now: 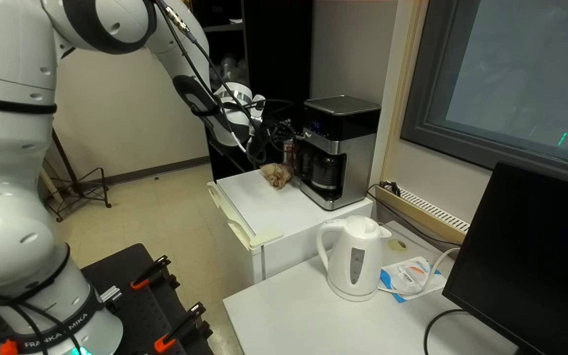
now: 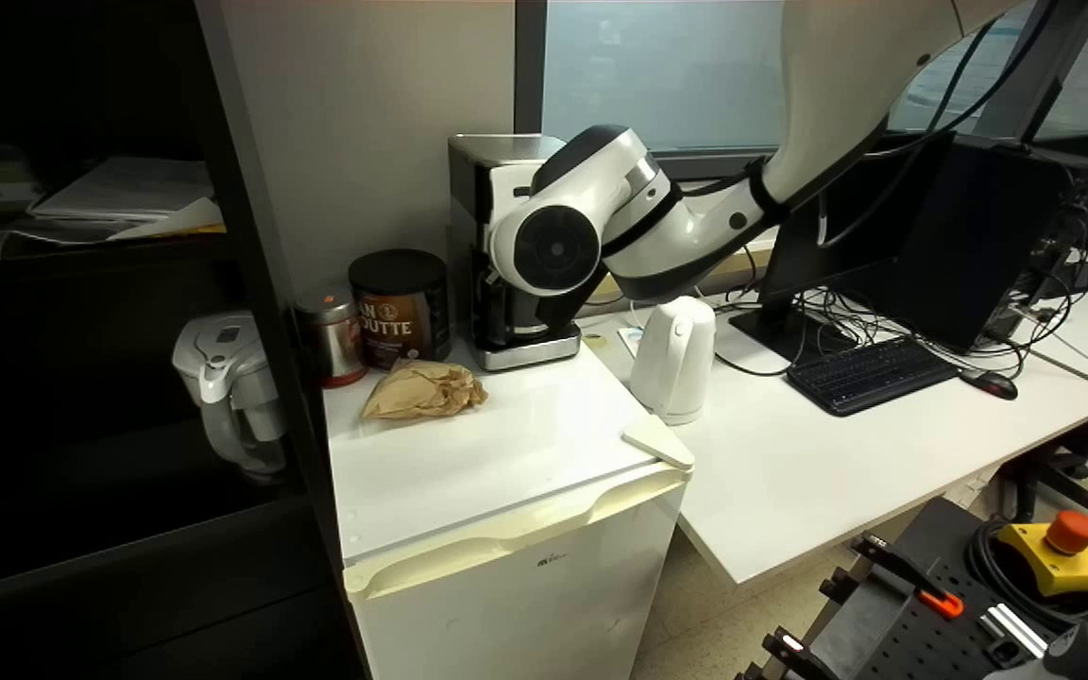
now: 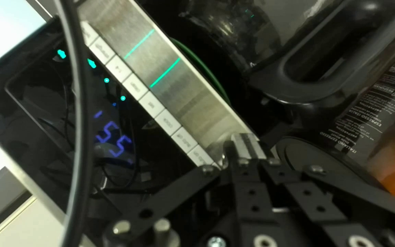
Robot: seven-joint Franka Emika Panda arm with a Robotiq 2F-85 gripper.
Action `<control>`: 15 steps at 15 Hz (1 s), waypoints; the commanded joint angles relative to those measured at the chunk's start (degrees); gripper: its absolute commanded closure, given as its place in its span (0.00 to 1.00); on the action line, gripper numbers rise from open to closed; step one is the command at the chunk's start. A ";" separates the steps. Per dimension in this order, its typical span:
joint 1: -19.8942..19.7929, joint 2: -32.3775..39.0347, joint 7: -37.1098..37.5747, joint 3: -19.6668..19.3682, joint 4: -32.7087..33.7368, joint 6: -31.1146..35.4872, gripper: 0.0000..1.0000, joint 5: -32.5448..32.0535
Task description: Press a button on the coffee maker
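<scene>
The coffee maker (image 1: 358, 155) is boxy, black and silver, with a dark carafe (image 1: 326, 170) in its recess. It stands on the white fridge top; in an exterior view (image 2: 470, 208) the arm partly covers it. In the wrist view its silver front strip (image 3: 187, 99) carries a row of labelled buttons (image 3: 150, 104) beside a lit blue clock display (image 3: 113, 137). My gripper (image 3: 248, 145) is shut and empty, its tips together in front of the silver strip, near the "auto on" end of the row. I cannot tell if the tips touch it. The gripper also shows in an exterior view (image 1: 288, 130).
A brown paper bag (image 2: 423, 389), a coffee can (image 2: 404, 316) and a red-silver canister (image 2: 336, 335) stand beside the machine on the fridge top (image 2: 506, 434). A white kettle (image 1: 358, 256) and a monitor (image 1: 530, 246) are on the desk. A black cable (image 3: 81, 137) crosses the wrist view.
</scene>
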 commanded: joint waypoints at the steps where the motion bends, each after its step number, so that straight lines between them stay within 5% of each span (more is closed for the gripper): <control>1: -0.05 -4.38 1.67 -0.26 -4.91 0.89 1.00 -3.11; 15: -0.80 -18.53 2.30 -0.27 -19.69 4.54 1.00 -8.08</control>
